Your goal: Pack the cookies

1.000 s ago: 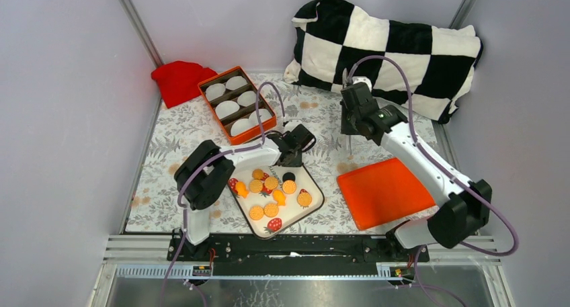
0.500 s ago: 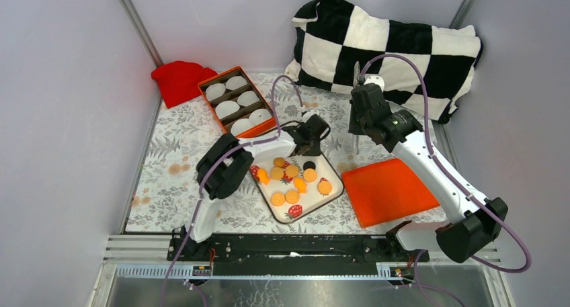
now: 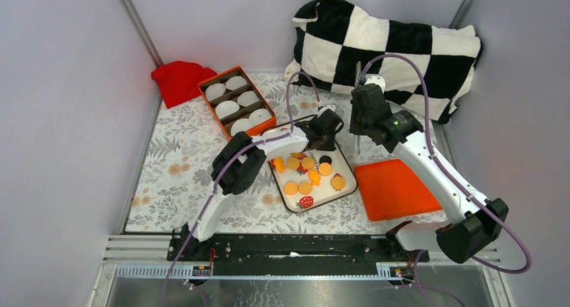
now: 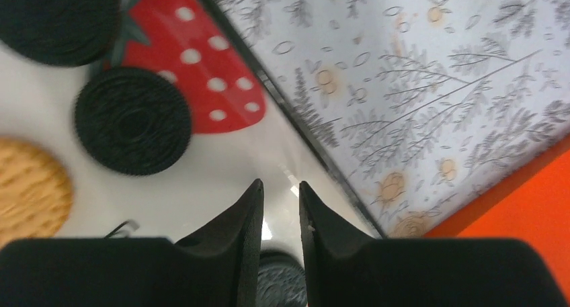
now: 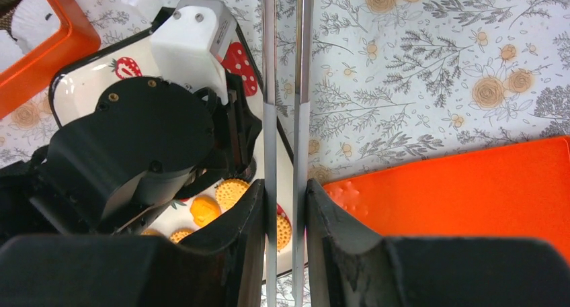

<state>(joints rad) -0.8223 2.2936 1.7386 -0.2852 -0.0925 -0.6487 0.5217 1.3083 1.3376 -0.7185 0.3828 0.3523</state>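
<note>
The cookies (image 3: 304, 176), golden discs with a few black ones and orange pieces, lie on a white strawberry-print tray (image 3: 328, 198) in the middle of the table. My left gripper (image 3: 327, 134) sits at the tray's far edge, nearly shut with nothing between its fingers. In the left wrist view its narrow-set fingertips (image 4: 280, 184) hover over the white tray floor beside black cookies (image 4: 133, 121). My right gripper (image 3: 355, 127) hangs just right of it, shut on thin metal tongs (image 5: 267, 85) that point down past the tray's right edge. Cookies (image 5: 232, 191) show beside the right gripper (image 5: 282, 185).
An orange box holding white paper cups (image 3: 236, 104) stands at the back left, with a red cloth (image 3: 180, 80) behind it. An orange lid (image 3: 395, 189) lies right of the tray. A black-and-white checked pillow (image 3: 383, 41) fills the back right. Walls close in on both sides.
My left gripper has dragged the tray of cookies to the right and farther back, up against the orange lid. The right arm shifted slightly right, still holding the tongs.
</note>
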